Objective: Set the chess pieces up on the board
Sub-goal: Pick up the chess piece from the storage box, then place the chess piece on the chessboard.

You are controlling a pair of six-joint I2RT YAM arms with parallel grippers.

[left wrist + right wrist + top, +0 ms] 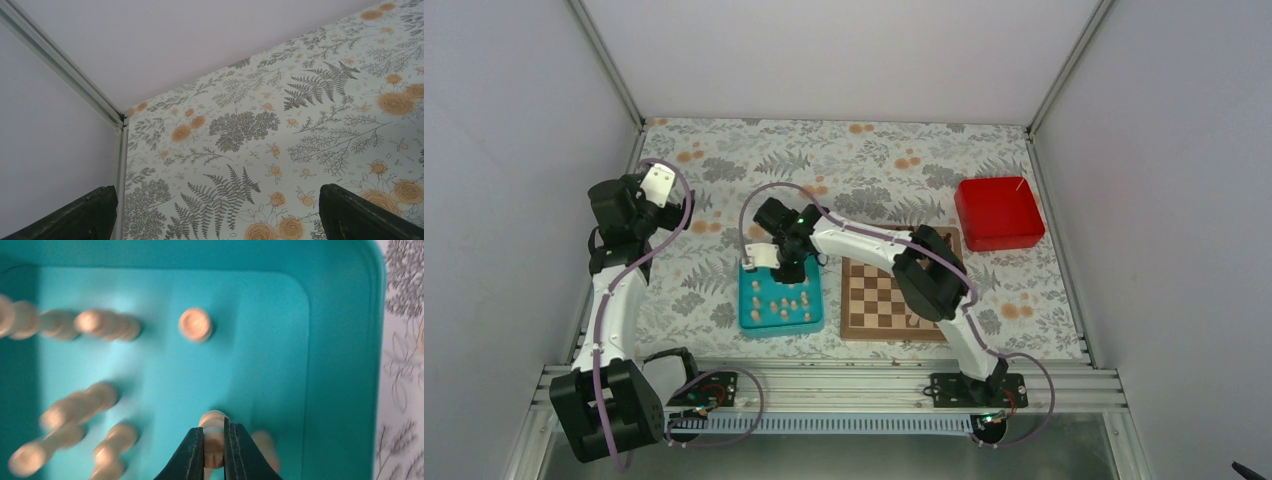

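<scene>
The right end effector (214, 452) is clamped on one pale chess piece (213, 421) inside the teal tray (345, 390), beside the board (886, 300); the left end effector (217, 207) hangs apart, empty, over the desk (260, 125); the pinch looks narrow, so the piece may twist out on lifting, or its neighbour (263, 442) may get knocked.

How many of each

There are two grippers, the left gripper (215, 189) and the right gripper (214, 432). Under the right one is one teal tray (750, 322) with about ten chess pieces (782, 305), some too blurry to count. Just beside it lies one board (869, 300). Far past it sits one red box (998, 212).
</scene>
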